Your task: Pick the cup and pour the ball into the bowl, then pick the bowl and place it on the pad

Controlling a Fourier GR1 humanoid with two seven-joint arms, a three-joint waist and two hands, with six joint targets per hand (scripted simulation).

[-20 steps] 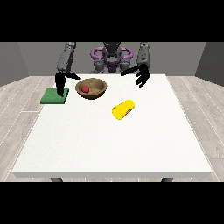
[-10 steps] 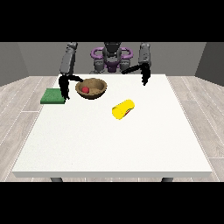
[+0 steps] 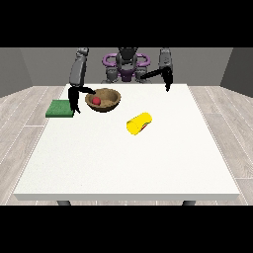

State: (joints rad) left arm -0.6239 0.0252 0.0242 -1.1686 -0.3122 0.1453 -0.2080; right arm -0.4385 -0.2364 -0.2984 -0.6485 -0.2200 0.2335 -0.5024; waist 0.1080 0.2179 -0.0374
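A wooden bowl [image 3: 104,100] holding a red ball [image 3: 96,101] sits near the tabletop's [image 3: 123,163] far edge, the robot hand at the view's left [image 3: 79,95] reaching to its rim beside a green pad [image 3: 60,108]; a yellow cup [image 3: 139,123] lies toppled mid-table; the other robot hand [image 3: 167,79] hangs, fingers relaxed.

Red ball [image 3: 96,100] in brown bowl [image 3: 111,102]

One white table [image 3: 123,163] carries everything counted here. On it stands one brown bowl [image 3: 109,102], the landmark for the rest. Inside the bowl lies one red ball [image 3: 96,100]. To the view's left of the bowl, near the table's edge, lies one green pad [image 3: 59,108]. Nearer the camera than the bowl and to the view's right of it lies one yellow cup [image 3: 139,123], on its side. Behind the bowl stands one robot [image 3: 126,64] with two black hands: one [image 3: 75,103] just beside the bowl at the view's left, one [image 3: 168,83] well apart at the view's right.
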